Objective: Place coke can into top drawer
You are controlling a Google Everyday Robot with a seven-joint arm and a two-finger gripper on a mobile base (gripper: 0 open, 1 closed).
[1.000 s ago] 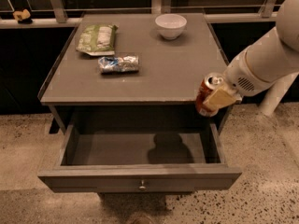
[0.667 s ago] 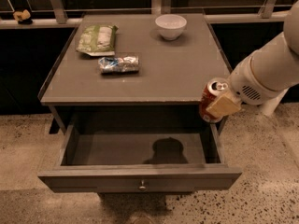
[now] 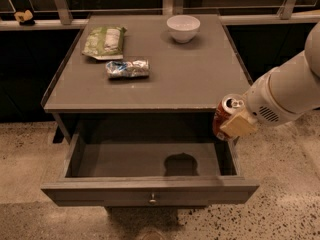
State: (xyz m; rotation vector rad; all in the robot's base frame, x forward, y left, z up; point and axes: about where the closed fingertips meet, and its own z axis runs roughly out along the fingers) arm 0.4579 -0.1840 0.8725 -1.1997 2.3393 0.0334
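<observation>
1. Reaching in from the right side, the thick white arm [image 3: 287,91] slants down and to the left, toward the front right corner of the bench [image 3: 200,79].
2. At the end of the arm is the gripper [image 3: 231,123]. It hangs just off that front right corner, a little above the height of the bench top.
3. Its fingers are clamped tight on the coke can [image 3: 223,116]. One tan finger lies across the side of the can that we can see.
4. The can is in the air, not touching anything but the gripper. It leans a bit, so its silver top shows.
5. The can hangs over the right end of the top drawer [image 3: 150,185]. The drawer is pulled out wide, with its little round knob [image 3: 153,200] in the middle of the front.
6. A dark shadow [image 3: 181,164] sits on the drawer floor, right of the middle.
7. On the bench, a white bowl [image 3: 183,28] stands near the back edge. A green snack bag [image 3: 104,41] lies near the back left corner, and a foil packet [image 3: 128,68] lies just in front of it.
8. Compared with a second ago, the arm has moved out from the bench a little. The can was level with the front edge then, and now it is farther out, at about the same height.
9. The bowl, bag and packet have not moved.
</observation>
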